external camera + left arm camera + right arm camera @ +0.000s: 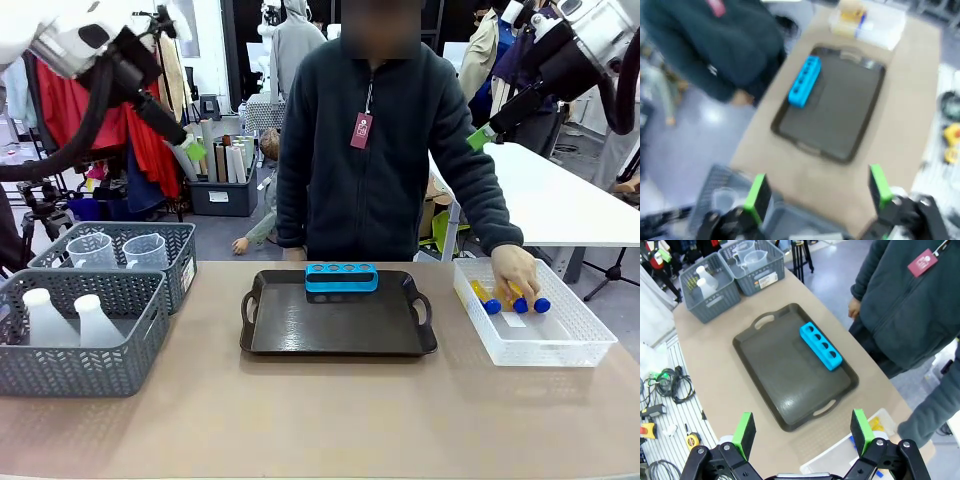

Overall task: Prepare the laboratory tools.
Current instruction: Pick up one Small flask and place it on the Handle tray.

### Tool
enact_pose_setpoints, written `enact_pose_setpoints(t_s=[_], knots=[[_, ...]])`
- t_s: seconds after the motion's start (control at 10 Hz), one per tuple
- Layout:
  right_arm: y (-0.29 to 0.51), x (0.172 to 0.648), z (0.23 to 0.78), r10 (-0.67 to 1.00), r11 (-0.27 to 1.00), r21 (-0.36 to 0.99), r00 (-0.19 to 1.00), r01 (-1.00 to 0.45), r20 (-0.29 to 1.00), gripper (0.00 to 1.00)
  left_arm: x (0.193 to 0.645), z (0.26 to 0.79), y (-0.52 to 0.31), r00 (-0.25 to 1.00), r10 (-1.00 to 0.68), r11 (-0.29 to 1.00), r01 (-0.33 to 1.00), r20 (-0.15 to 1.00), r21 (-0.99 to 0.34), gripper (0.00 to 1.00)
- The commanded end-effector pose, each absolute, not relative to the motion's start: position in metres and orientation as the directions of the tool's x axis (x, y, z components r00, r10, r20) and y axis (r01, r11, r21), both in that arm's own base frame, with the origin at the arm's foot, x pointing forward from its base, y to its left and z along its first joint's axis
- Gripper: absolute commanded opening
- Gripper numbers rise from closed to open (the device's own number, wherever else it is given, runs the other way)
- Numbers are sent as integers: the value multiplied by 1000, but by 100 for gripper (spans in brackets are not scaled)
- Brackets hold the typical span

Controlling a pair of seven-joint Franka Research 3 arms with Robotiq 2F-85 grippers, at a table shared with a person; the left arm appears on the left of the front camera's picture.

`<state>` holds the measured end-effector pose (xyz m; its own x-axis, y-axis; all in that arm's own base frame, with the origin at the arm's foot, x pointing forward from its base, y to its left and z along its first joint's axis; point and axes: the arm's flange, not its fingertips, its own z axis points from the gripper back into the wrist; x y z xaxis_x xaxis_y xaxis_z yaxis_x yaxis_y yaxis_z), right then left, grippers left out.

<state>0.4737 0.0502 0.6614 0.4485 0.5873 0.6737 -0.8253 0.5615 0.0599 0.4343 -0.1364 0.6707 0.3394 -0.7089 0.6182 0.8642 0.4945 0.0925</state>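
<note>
The small blue four-hole rack (341, 278) lies at the far edge of the black tray (300, 330). Amber tubes with blue caps (512, 302) lie in the white bin (560, 345) at the right, and the person's hand (514, 268) rests on them. Two white flasks (72, 318) stand in the near grey basket, and clear beakers (120, 250) stand in the far one. My left gripper (191, 151) hangs open high at the left, above the basket end of the table (818, 189). My right gripper (480, 138) is open high at the right, over the tray's bin side (803, 430).
The two grey mesh baskets (120, 360) fill the table's left end. The person stands close behind the tray at the far edge. In the right wrist view, cables and small tools (660, 400) lie on a white ribbed surface beside the table. Bare tabletop (330, 420) runs along the near edge.
</note>
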Motion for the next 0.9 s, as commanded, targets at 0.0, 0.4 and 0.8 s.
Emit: enact_pose_setpoints(t_s=[0.0,0.4,0.8], knots=[[50,473,662,589,560,58,446,-827,674,100,416,669,-126,453,-751,550,832,481,76,100],[50,473,662,589,560,58,446,-827,674,100,404,622,-66,640,-721,683,722,268,113,100],[50,473,662,589,560,58,446,-827,674,100,410,590,-24,808,-538,838,542,240,53,100]])
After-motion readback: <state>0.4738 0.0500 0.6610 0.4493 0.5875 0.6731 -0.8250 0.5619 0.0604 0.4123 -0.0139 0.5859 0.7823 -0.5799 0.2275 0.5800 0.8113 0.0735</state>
